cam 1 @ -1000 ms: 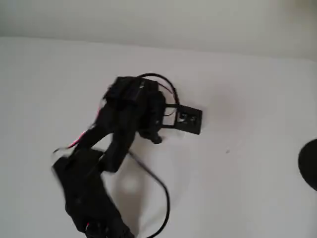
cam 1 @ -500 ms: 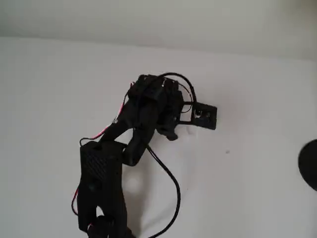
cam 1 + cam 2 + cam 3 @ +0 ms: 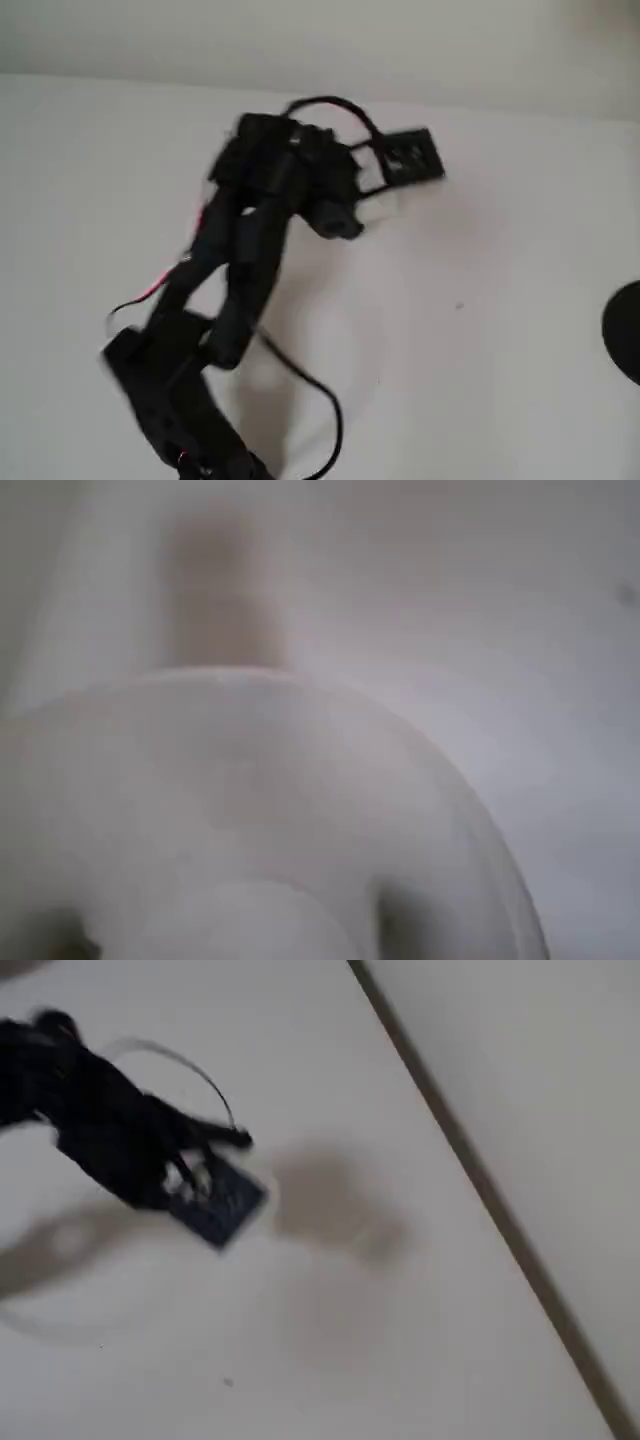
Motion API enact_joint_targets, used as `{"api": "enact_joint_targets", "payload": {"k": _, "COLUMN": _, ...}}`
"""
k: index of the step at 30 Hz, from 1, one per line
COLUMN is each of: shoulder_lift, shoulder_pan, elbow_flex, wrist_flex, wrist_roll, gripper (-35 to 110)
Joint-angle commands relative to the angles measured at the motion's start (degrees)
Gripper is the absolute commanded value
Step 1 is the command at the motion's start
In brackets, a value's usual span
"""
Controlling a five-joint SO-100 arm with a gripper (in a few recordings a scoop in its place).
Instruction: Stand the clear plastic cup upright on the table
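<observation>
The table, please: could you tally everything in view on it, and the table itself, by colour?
Black: 2, the robot arm and a round object at the overhead view's right edge
Clear: 1, the clear plastic cup
White: 1, the table
Total: 4

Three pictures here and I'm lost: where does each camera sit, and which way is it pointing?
Overhead view: sits above, looking down on the white table; shows the whole black arm and the gripper's black plate.
Wrist view: rides on the arm, looking close at a blurred clear plastic cup over the table.
Fixed view: stands off to a side, looking slantwise across the table toward its edge and the wall; shows the arm's front end, blurred.
Shared: overhead and fixed views both show the black plate.
</observation>
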Motion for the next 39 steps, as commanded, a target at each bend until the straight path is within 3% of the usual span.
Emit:
{"api": "enact_joint_targets", "payload": {"k": 1, "shoulder_lift": 27.8, "shoulder_pan": -3.2, "elbow_flex": 31.2, "wrist_flex": -18.8, "wrist_roll": -12.5, "gripper": 0}}
{"api": "enact_joint_targets", "payload": {"k": 4, "shoulder_lift": 34.0, "shoulder_pan": -1.1, "elbow_flex": 49.7, "wrist_flex": -37.4, "wrist_roll": -18.0, "gripper": 1}}
{"api": "enact_joint_targets", "payload": {"k": 10, "shoulder_lift": 30.8, "shoulder_pan": 4.1, "elbow_flex": 83.0, "wrist_flex": -89.8, "wrist_roll": -33.0, "gripper": 1}}
{"api": "enact_joint_targets", "payload": {"k": 15, "shoulder_lift": 4.5, "shoulder_pan": 6.6, "elbow_flex": 83.1, "wrist_flex": -122.6, "wrist_roll": -37.3, "gripper": 1}}
{"api": "enact_joint_targets", "payload": {"k": 20, "shoulder_lift": -22.4, "shoulder_pan": 7.4, "elbow_flex": 78.2, "wrist_flex": -146.2, "wrist_roll": -41.2, "gripper": 6}}
{"api": "enact_joint_targets", "payload": {"k": 26, "shoulder_lift": -47.4, "shoulder_pan": 6.5, "elbow_flex": 69.3, "wrist_flex": -167.8, "wrist_roll": -44.3, "gripper": 20}}
{"api": "enact_joint_targets", "payload": {"k": 29, "shoulder_lift": -47.6, "shoulder_pan": 5.7, "elbow_flex": 69.1, "wrist_flex": -167.4, "wrist_roll": -46.6, "gripper": 26}}
{"api": "enact_joint_targets", "payload": {"k": 36, "shoulder_lift": -52.6, "shoulder_pan": 4.5, "elbow_flex": 67.6, "wrist_flex": -172.3, "wrist_roll": -57.0, "gripper": 68}}
{"api": "enact_joint_targets", "payload": {"k": 39, "shoulder_lift": -52.5, "shoulder_pan": 5.1, "elbow_flex": 67.7, "wrist_flex": -174.9, "wrist_roll": -56.3, "gripper": 70}}
